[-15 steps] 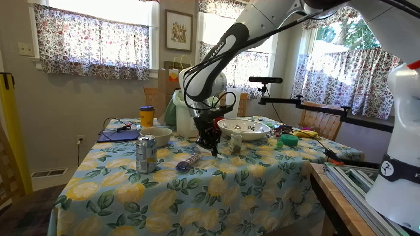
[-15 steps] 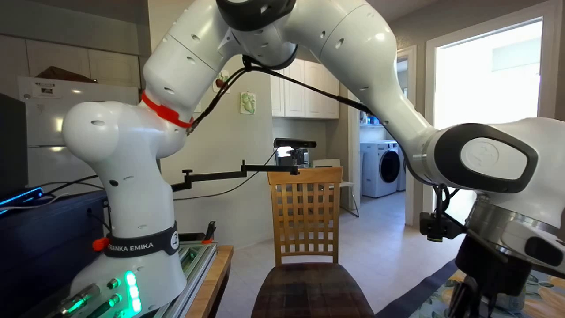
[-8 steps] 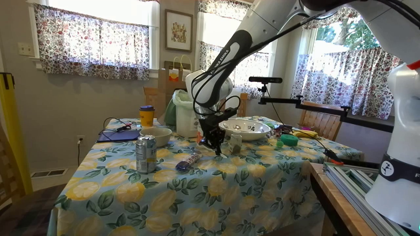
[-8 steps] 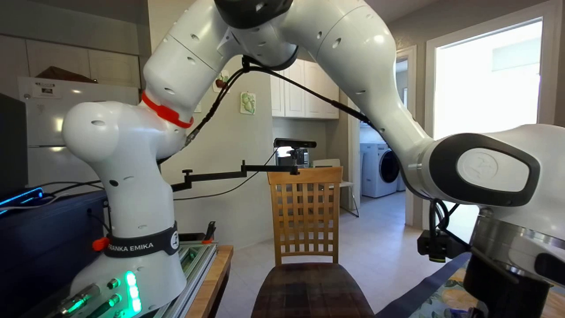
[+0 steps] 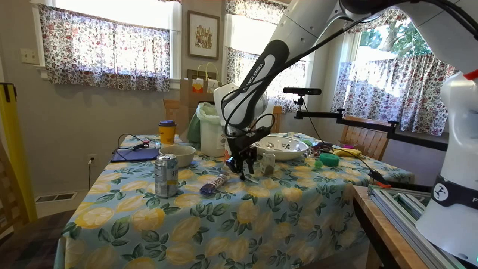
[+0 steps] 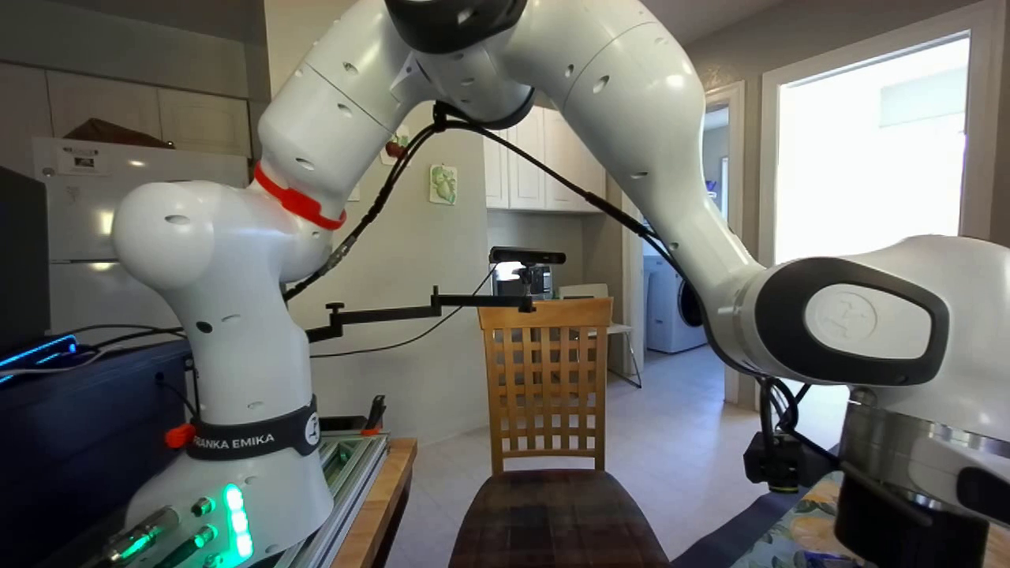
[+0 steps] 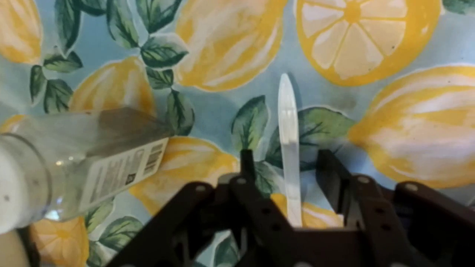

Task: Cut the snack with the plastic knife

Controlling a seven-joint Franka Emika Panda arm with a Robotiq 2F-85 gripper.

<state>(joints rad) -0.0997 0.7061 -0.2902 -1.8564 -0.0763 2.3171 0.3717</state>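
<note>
The white plastic knife [image 7: 289, 137] lies flat on the lemon-print tablecloth. It also shows as a thin white strip in an exterior view [image 5: 252, 181]. My gripper [image 7: 286, 157] points down over its lower part, open, with one finger on each side and a gap to both. The near end of the knife is hidden behind the gripper's body. Whether the fingertips touch the cloth I cannot tell. In an exterior view the gripper [image 5: 247, 175] is low over the table. The wrapped snack bar [image 5: 215, 184] lies to its left; it is out of the wrist view.
A small clear bottle with a white cap [image 7: 92, 159] stands close beside the gripper, also in an exterior view [image 5: 268, 163]. A large bowl [image 5: 279, 147] and white bin [image 5: 210, 134] are behind. A can [image 5: 166, 175], small bowl [image 5: 180, 155] and cup [image 5: 167, 132] are left.
The gripper has moved down and slightly right in an exterior view, to the knife. Its two fingertips now show apart there, and the hand seems turned. The snack bar has not moved.
</note>
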